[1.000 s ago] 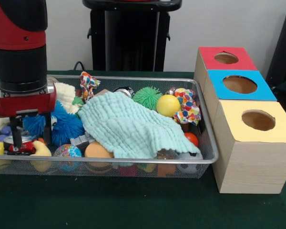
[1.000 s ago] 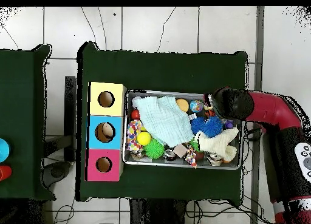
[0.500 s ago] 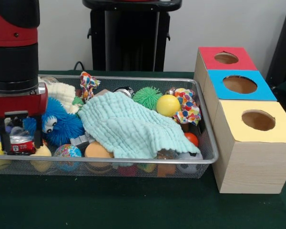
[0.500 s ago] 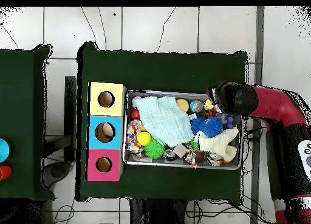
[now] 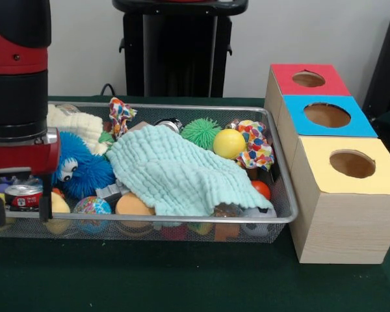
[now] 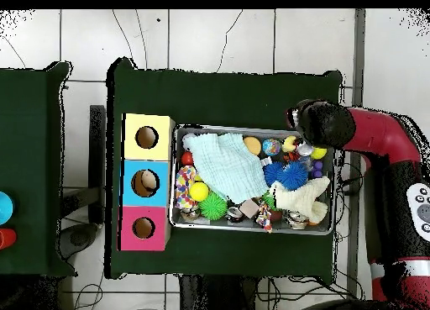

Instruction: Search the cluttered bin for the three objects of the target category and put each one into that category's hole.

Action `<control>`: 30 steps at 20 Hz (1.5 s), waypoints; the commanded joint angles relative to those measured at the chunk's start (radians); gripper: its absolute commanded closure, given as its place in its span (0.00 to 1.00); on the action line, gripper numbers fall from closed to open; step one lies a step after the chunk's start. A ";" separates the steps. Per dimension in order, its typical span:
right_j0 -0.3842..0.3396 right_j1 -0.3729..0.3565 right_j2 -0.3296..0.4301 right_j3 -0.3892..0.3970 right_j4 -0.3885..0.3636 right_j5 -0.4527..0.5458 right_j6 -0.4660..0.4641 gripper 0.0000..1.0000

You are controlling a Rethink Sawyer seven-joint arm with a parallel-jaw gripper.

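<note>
A wire-mesh bin (image 5: pixel 182 221) (image 6: pixel 252 128) is crammed with toys. My gripper (image 5: pixel 19 218) (image 6: pixel 302 126) hangs open over the bin's front-left corner in the front view, fingers wide apart and holding nothing. A small red and silver can (image 5: pixel 23 196) lies in the bin just behind the fingers. Beside it are a blue fuzzy toy with eyes (image 5: pixel 84 169) (image 6: pixel 288 174) and a cream plush (image 5: pixel 78 127). A mint cloth (image 5: pixel 175 172) (image 6: pixel 231 165) covers the middle and hides what lies beneath. The red (image 5: pixel 283 77), blue (image 5: pixel 299 120) and yellow (image 5: pixel 318 169) boxes stand beside the bin.
A yellow ball (image 5: pixel 229 143), a green spiky ball (image 5: pixel 200 132), a colourful rope toy (image 5: pixel 255 144) and several small balls along the front rim fill the bin. Overhead, something tan shows inside the blue box's hole (image 6: pixel 148 182). Green cloth covers the table (image 5: pixel 182 279).
My gripper has moved left and toward the bin's front edge in the front view, uncovering the blue fuzzy toy. The can has barely shifted and the fingers stay apart.
</note>
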 commanded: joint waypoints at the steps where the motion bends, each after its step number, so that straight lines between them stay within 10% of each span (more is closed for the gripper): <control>1: 0.010 0.063 0.048 -0.049 0.004 0.118 -0.173 0.00; 30: -0.088 -0.151 -0.006 0.350 0.078 0.141 -0.069 0.00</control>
